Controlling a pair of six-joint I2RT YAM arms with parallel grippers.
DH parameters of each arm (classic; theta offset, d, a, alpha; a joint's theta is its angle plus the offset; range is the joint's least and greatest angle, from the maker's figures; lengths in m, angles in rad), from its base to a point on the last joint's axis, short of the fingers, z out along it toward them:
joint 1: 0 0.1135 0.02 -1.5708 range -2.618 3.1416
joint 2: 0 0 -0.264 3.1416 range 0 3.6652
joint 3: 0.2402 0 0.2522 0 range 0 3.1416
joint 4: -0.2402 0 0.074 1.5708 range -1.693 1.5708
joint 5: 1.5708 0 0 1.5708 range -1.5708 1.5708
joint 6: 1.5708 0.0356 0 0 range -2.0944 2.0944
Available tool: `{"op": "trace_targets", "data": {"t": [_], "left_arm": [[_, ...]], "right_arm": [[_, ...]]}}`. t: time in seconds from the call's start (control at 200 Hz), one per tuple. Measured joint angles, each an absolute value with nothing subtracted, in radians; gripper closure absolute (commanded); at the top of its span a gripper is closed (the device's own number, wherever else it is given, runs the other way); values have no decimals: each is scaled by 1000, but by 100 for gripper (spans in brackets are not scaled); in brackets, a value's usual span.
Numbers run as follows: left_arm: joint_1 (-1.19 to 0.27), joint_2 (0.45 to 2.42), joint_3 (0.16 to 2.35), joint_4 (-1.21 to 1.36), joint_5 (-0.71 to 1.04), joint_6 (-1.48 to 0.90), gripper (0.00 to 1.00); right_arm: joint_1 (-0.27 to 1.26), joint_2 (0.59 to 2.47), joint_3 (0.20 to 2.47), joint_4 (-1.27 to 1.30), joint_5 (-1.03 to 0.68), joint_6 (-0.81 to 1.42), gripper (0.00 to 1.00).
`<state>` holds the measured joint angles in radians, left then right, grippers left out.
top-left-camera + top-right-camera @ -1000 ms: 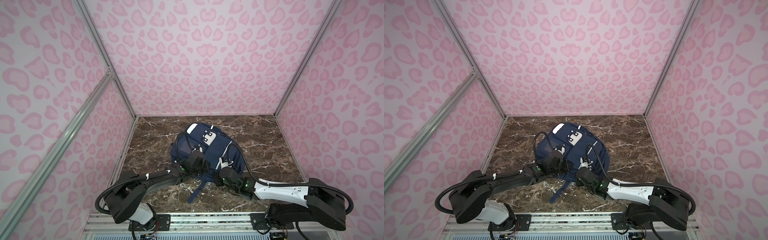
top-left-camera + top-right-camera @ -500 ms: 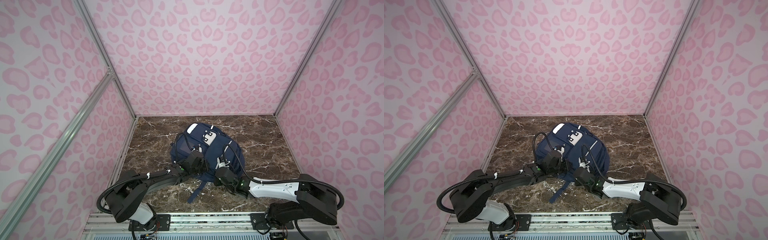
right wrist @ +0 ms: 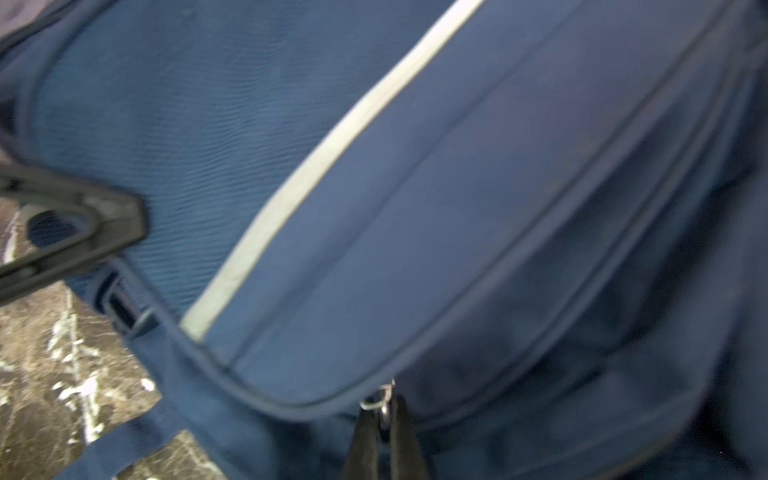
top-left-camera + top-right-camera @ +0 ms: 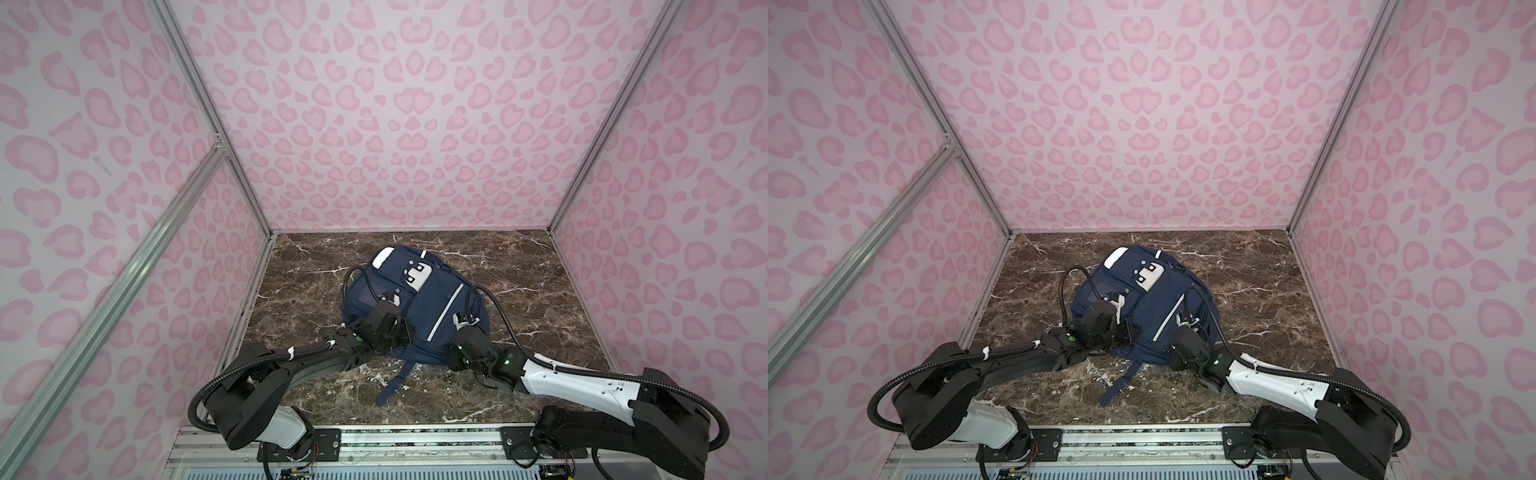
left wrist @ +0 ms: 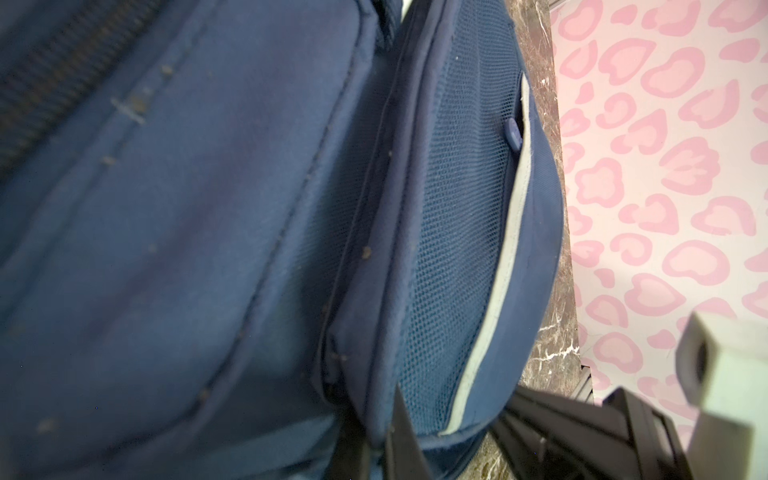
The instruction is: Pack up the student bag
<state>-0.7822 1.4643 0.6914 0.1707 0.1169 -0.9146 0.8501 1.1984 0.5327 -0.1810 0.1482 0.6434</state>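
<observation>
Right gripper (image 3: 384, 419) pinches the zipper pull (image 3: 381, 402); left gripper (image 5: 384, 432) clamps an edge of the student bag (image 4: 432, 299).
No loose items show on the marble tabletop (image 4: 540, 291); zipping probably remains.

We find no text, label, brand or number that we can read in any view. The white patch (image 4: 419, 278) at the far end of the student bag (image 4: 432, 309) carries only dark dots and marks, too small for us to read as letters.
</observation>
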Motion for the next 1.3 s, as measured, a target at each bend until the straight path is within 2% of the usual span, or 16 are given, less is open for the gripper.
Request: {"op": "trace_targets", "data": {"t": [0.19,0.415,0.85,0.9,0.98,1.02,1.05,1.14,1.19,1.3], "left_arm": [[-779,1462,681,189,131,-913,97],[-750,1462,681,176,141,-885,97],[-471,1493,778,41,268,-781,96],[-453,1478,789,9,255,-764,90],[-452,1421,785,-19,192,-757,74],[-455,1381,772,-9,150,-757,65],[-461,1348,754,4,118,-758,55],[-527,1239,645,44,94,-770,36],[-582,1196,578,50,91,-798,30],[-696,1162,482,87,78,-862,31]], "right_arm": [[731,1161,513,-175,35,567,100],[658,1222,562,-177,-19,483,100],[803,1314,651,-113,-56,436,100],[838,1346,672,-97,-54,446,100],[889,1405,713,-96,-49,463,100],[905,1431,727,-99,-53,475,100],[912,1449,735,-98,-59,484,100],[920,1482,749,-85,-72,499,100],[922,1494,751,-72,-73,506,100],[929,1515,759,-54,-80,516,100]]}}
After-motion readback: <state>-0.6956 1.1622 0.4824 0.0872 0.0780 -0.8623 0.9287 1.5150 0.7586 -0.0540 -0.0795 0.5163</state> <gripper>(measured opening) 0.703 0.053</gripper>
